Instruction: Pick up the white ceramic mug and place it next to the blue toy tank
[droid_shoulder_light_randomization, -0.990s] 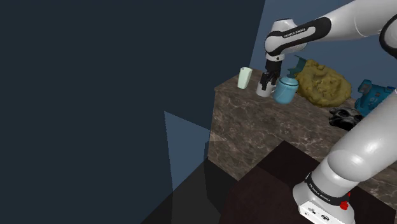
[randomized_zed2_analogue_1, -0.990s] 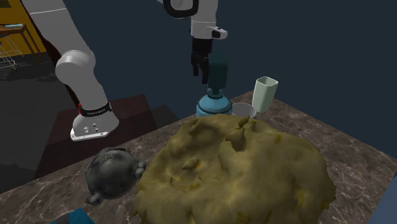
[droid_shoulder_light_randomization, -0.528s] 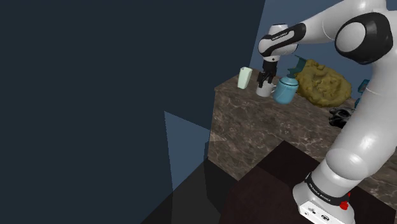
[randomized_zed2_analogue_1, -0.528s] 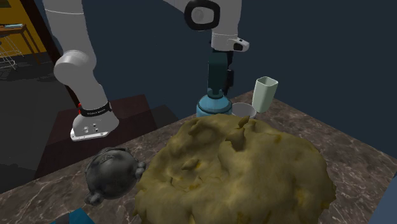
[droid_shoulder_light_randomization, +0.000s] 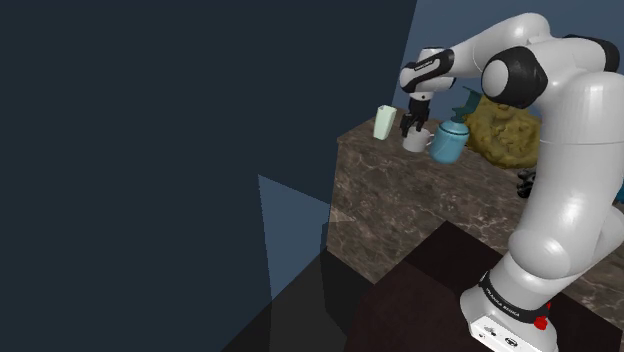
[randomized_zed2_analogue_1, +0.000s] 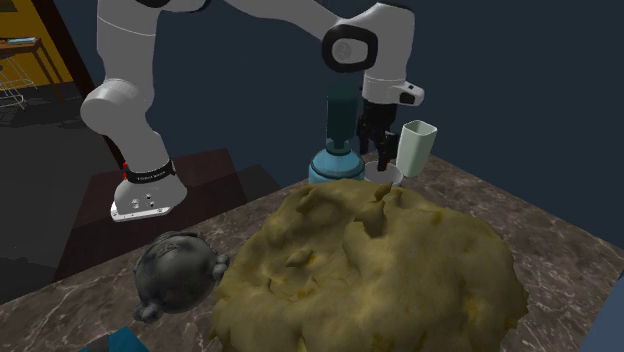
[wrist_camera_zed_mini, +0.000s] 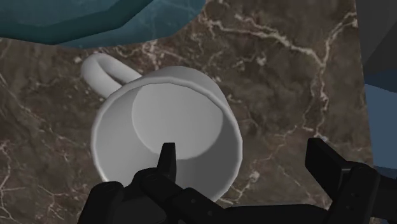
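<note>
At the shoulder view's upper right, the jaws stood apart astride one wall of the white mug (wrist_camera_zed_mini: 172, 114), grasp pending; closing on it seemed next.

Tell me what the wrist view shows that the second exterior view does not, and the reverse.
Wrist view's own: the handle and hollow inside of the white mug, with one finger of the open gripper over it, the other outside the wall. Second exterior view's own: a yellow-brown lump, a dark round figure, a pale green cup, the stand. Shared: mug, teal jug, marble top.
</note>
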